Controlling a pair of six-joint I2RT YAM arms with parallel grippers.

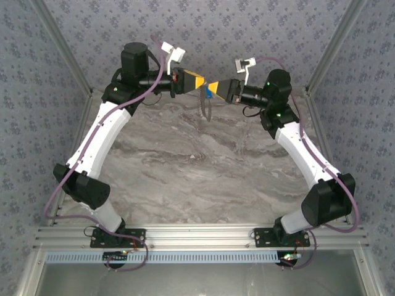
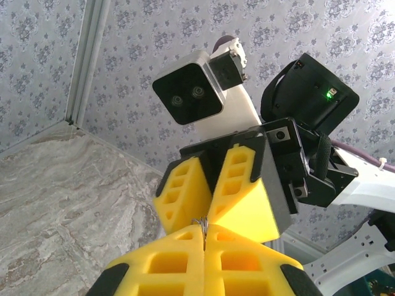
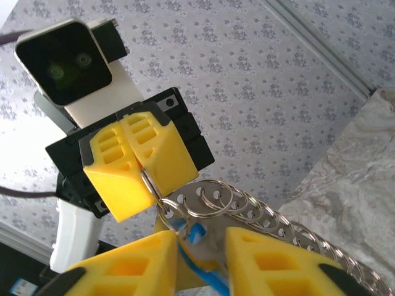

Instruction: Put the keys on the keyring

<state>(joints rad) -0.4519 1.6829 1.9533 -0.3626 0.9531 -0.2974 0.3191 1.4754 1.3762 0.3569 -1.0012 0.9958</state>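
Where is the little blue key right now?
In the top view the blue key sits above the far middle of the table, between the open fingers of the right gripper, which meets the left gripper.

Grey-veined marble tabletop (image 1: 197, 166), an aluminium rail (image 1: 197, 237) along its near edge.

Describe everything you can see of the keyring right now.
The keyring is a chain of linked split rings, silvery metal by its look. The left gripper pinches its end ring; the rest sags down to the right, out of frame. The blue key, between the right gripper's open fingers, lies against the rings nearest the pinch; whether it is threaded on is unclear. From above, the chain hangs as a thin strand over the marble table.
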